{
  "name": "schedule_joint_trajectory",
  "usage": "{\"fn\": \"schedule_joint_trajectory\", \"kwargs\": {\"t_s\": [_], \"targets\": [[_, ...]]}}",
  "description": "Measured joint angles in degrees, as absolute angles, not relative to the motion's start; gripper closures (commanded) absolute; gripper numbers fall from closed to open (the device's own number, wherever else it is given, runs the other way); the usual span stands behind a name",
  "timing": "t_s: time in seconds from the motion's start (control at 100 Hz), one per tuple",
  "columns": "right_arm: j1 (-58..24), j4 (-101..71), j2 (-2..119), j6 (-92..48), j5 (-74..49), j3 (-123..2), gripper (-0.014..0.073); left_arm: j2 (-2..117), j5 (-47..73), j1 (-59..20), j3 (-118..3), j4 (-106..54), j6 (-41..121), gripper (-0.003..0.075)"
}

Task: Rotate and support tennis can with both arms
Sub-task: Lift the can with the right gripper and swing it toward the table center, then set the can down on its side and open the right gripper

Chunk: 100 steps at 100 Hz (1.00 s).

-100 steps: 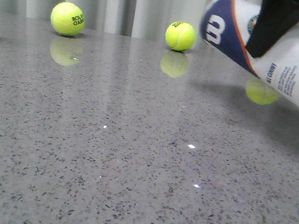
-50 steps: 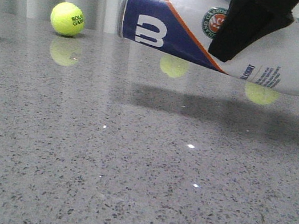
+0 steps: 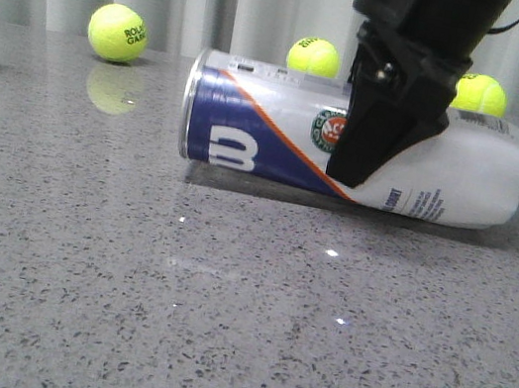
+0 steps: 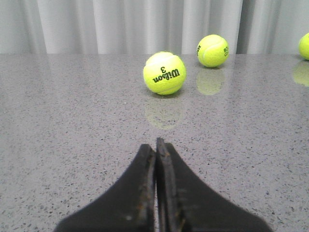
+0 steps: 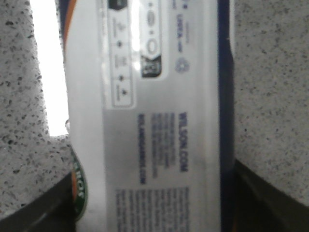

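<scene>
The tennis can (image 3: 279, 137) is seen lying on its side on the grey speckled table (image 3: 118, 310), navy end toward the left. The right gripper (image 3: 370, 163) is clamped across its middle from above, fingers straddling the white body (image 5: 159, 121). The left gripper (image 4: 156, 145) is pressed together, holding nothing, well apart from the can and facing a tennis ball (image 4: 164, 73). The rotating step is judged under way or just completed. Next, the left arm's approach to a free end is called for, to lend support.
</scene>
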<state>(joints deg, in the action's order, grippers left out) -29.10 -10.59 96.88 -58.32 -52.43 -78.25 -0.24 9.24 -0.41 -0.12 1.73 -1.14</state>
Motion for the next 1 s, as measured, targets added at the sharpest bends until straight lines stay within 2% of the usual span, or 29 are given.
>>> {"fn": "schedule_joint_trajectory", "kwargs": {"t_s": [0.19, 0.4, 0.48, 1.0], "targets": [[-29.1, -10.5, 97.1, -58.3, -52.3, -78.3, 0.0162, -0.2, 9.2, -0.4, -0.1, 1.7, -1.1, 0.0741], [-29.1, -10.4, 97.1, -58.3, -52.5, -78.3, -0.0078, -0.2, 9.2, -0.4, -0.1, 1.7, -1.1, 0.0741], [-29.1, -10.4, 97.1, -58.3, -52.8, -78.3, -0.0056, -0.2, 9.2, -0.4, -0.1, 1.7, -1.1, 0.0741], [-29.5, -9.6, 96.9, -58.4, -52.2, -78.3, -0.0056, -0.2, 9.2, -0.4, -0.1, 1.7, -1.1, 0.0741]]}}
